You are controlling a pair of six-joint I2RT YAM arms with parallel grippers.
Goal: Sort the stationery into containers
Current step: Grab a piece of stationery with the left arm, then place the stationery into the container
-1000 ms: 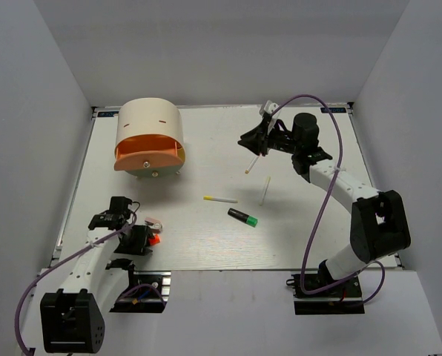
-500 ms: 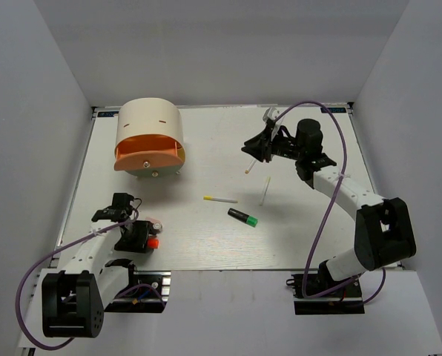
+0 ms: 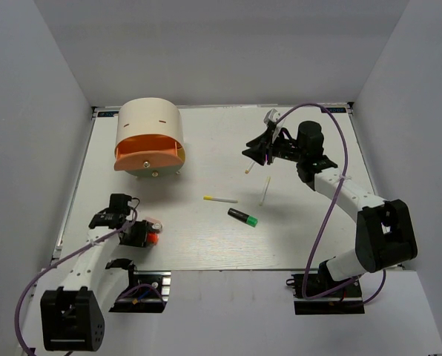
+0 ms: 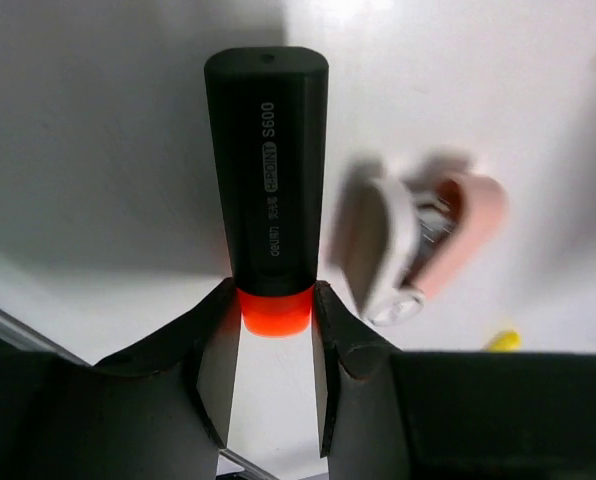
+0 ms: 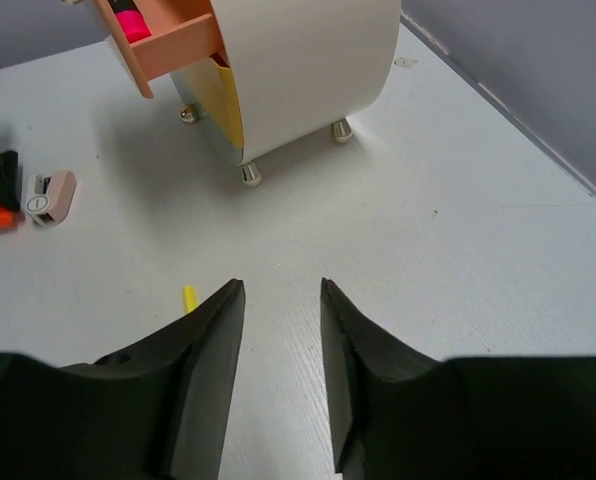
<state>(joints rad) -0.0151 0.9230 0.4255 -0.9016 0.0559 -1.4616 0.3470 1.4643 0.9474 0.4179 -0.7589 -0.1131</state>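
In the lower left of the overhead view the left gripper (image 3: pixel 138 234) is closed on the orange-ended marker (image 4: pixel 268 170). Its wrist camera shows the two fingers (image 4: pixel 218 345) pressed against either side of the orange end, with the black body sticking straight out beyond the tips over the table (image 3: pixel 206 248). Just to the right of that marker lies the grey-and-pink stapler (image 4: pixel 418 250), near it but apart from it. The cream box (image 3: pixel 148 126) stands in the upper left of the overhead view. Its orange drawer (image 5: pixel 173 45) is pulled out with something pink lying inside, and a grey-green drawer (image 5: pixel 228 115) sits beneath it. Near the middle of the table, well apart from the box, lie a white pen with a yellow end (image 3: pixel 219 199), a green-ended marker (image 3: pixel 242 216) just below and right of it, and a thin white pen (image 3: pixel 265 190) further right, none of them touching. In the upper right the right gripper (image 3: pixel 255 152) points toward the box. Its wrist view shows the jaws parted a narrow way with only bare table between the tips. A short pale pen (image 3: pixel 248 169) shows just under this gripper from above; whether it touches the fingers cannot be told.
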